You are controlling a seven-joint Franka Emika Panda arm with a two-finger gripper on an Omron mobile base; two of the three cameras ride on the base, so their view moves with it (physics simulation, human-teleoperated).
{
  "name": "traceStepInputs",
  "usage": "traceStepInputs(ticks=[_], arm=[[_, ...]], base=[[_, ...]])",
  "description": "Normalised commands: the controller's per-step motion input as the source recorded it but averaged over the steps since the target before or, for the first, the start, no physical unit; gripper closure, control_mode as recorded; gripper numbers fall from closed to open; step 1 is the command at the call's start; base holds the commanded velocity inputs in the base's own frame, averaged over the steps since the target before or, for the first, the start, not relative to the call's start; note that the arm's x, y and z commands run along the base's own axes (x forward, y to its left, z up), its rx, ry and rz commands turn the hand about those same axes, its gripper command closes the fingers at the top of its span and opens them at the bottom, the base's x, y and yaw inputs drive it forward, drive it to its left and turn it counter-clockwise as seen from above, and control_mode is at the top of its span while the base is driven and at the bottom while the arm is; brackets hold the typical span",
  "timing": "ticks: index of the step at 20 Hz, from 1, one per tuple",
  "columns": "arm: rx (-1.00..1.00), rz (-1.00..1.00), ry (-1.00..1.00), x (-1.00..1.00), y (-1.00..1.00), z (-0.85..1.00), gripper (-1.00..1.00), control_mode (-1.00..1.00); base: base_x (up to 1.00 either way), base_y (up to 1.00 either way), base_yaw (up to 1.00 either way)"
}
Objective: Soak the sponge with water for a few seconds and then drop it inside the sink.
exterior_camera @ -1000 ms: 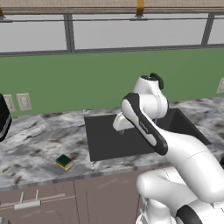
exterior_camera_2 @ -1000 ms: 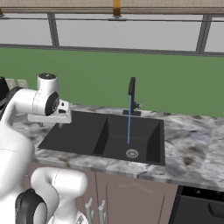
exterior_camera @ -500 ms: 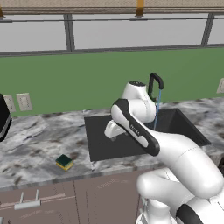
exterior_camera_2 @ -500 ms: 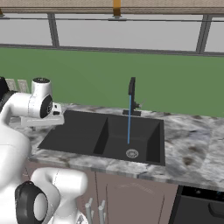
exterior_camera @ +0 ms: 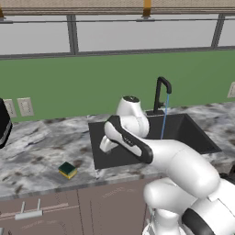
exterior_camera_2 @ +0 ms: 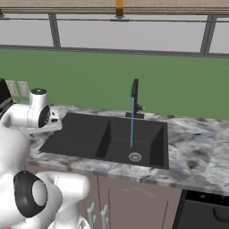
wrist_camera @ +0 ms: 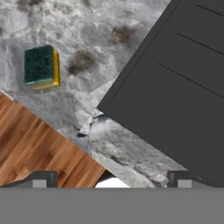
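**On the marble counter, sponge waits left of the sink, gripper not yet over it**

On the counter [exterior_camera: 41,147] just left of the dark sink [exterior_camera: 183,133], the yellow sponge [exterior_camera: 67,170] lies flat, green side up, near the front edge. The gripper [exterior_camera: 104,146] hangs over the sink's left rim, jaws spread wide and empty. In the hand view the sponge [wrist_camera: 41,67] sits toward the upper left, well apart from the fingertips [wrist_camera: 41,179]; its long axis runs roughly up the picture. Water [exterior_camera_2: 132,123] streams from the black faucet [exterior_camera: 161,94] into the basin.

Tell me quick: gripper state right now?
Gripper: open, holding nothing; the sponge lies apart on the counter.
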Motion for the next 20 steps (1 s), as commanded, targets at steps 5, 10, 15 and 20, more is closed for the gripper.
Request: traceStepInputs(ticks=[5, 10, 15, 20], arm=[[-0.04, 0.0, 0.0, 0.14, 0.36, -0.15, -1.0, -1.0], [-0.07, 0.0, 0.01, 0.03, 0.35, -0.07, -1.0, -1.0], [-0.07, 0.0, 0.01, 0.0, 0.29, -0.08, -1.0, -1.0], [-0.05, 0.0, 0.0, 0.0, 0.31, -0.16, -1.0, -1.0]], base=[[0.0, 0.0, 0.0], [0.0, 0.0, 0.0], [0.0, 0.0, 0.0], [0.0, 0.0, 0.0]])
